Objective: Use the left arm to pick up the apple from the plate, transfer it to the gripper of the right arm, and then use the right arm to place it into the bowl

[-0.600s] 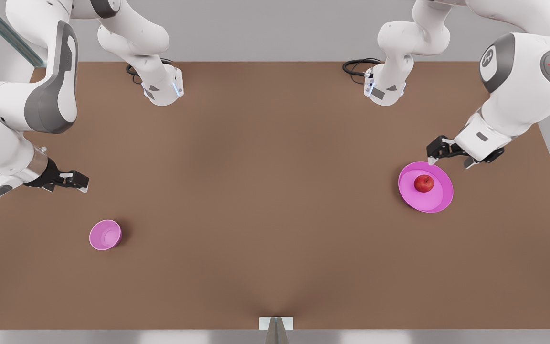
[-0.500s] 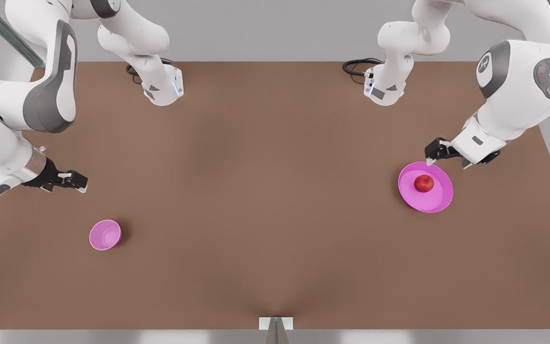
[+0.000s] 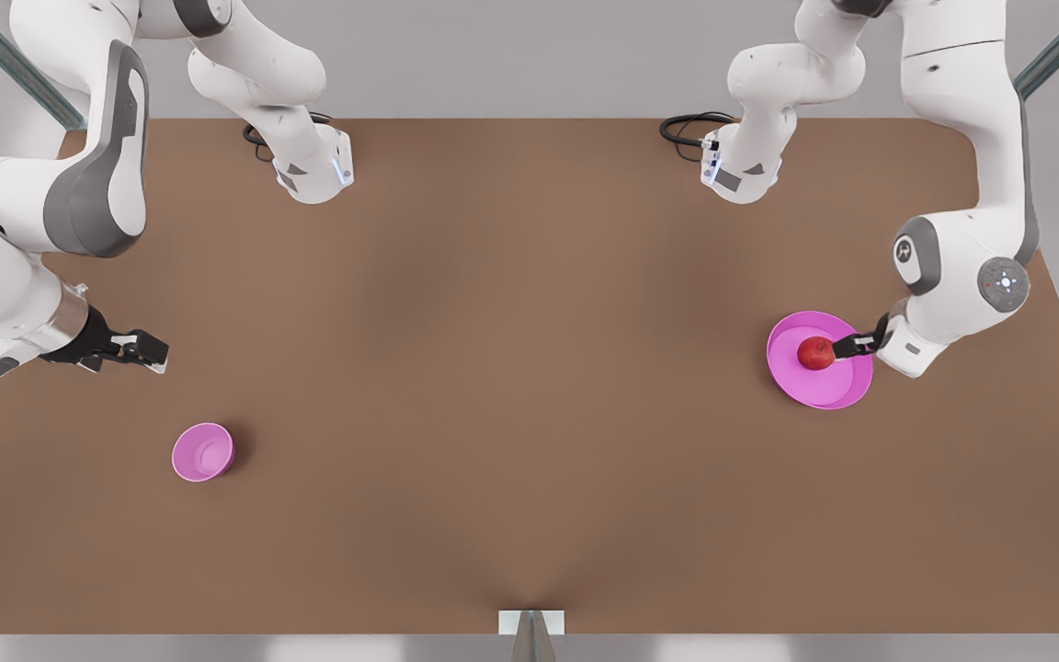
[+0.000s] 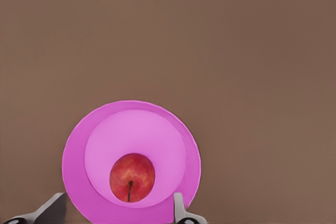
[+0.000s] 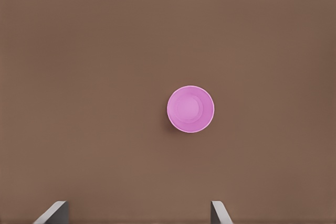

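The left gripper (image 3: 847, 348) is seen at the front view's right, lowered over the near-arm side of the plate (image 3: 837, 393), with its tip just beside the apple (image 3: 815, 353); whether contact is made cannot be told. In the left wrist view, the two fingertips (image 4: 178, 208) are spread wide apart, and the apple (image 4: 132, 177) is seen lying between and just ahead of them, unclamped, its stem turned toward the camera. The apple is seated on the flat inner floor of the plate (image 4: 94, 129), off centre toward the gripper, and the plate is seen extending away from the fingers over the brown table (image 3: 511, 368). The right gripper (image 3: 139, 349) is held at the front view's left, above the table and well apart from the apple, by an arm that waits. Its fingers (image 5: 218, 212) are shown in the right wrist view standing apart with nothing between them. The bowl (image 3: 202, 451) is found near this gripper, a little ahead of it and toward the front view's near edge, upright on the table; in the right wrist view the bowl (image 5: 190, 108) is seen ahead of the open fingers, clear of them. The bowl and the plate are set well apart, at opposite sides of the table.
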You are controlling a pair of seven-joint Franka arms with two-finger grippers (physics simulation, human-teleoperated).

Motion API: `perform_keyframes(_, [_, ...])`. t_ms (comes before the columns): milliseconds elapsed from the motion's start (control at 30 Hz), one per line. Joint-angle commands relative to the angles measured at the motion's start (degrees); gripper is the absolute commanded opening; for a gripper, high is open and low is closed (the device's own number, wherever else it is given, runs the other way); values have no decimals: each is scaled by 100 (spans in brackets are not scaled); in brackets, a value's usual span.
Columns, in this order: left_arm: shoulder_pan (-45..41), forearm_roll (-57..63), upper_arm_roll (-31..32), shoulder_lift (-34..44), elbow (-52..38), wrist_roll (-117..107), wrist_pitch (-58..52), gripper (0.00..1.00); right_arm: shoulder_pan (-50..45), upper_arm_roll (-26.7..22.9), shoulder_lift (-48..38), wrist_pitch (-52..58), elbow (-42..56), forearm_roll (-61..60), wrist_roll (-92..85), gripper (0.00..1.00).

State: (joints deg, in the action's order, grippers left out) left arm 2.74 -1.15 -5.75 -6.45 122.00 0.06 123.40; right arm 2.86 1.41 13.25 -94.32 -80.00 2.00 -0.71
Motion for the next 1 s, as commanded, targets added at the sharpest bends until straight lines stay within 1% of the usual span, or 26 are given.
perform_keyframes(0, [-125, 1, -5, -15, 113, 108, 405, 100, 4, 0, -6, 1, 2, 2, -17, 100])
perform_keyframes(167, [-28, 1, -14, -252, 280, 108, 405, 100, -4, 0, -6, 1, 11, -7, -8, 100])
perform_keyframes(300, [51, 1, -49, -296, 588, 108, 413, 100, 4, 0, -6, 1, 2, -7, -17, 100])
perform_keyframes(633, [121, -95, -40, -788, 640, 90, 870, 100, 4, 0, -6, 1, 2, -16, -17, 100])
perform_keyframes(967, [156, -201, -31, -1157, 711, 99, 923, 100, 22, -9, 37, 1, 2, -51, -17, 100])
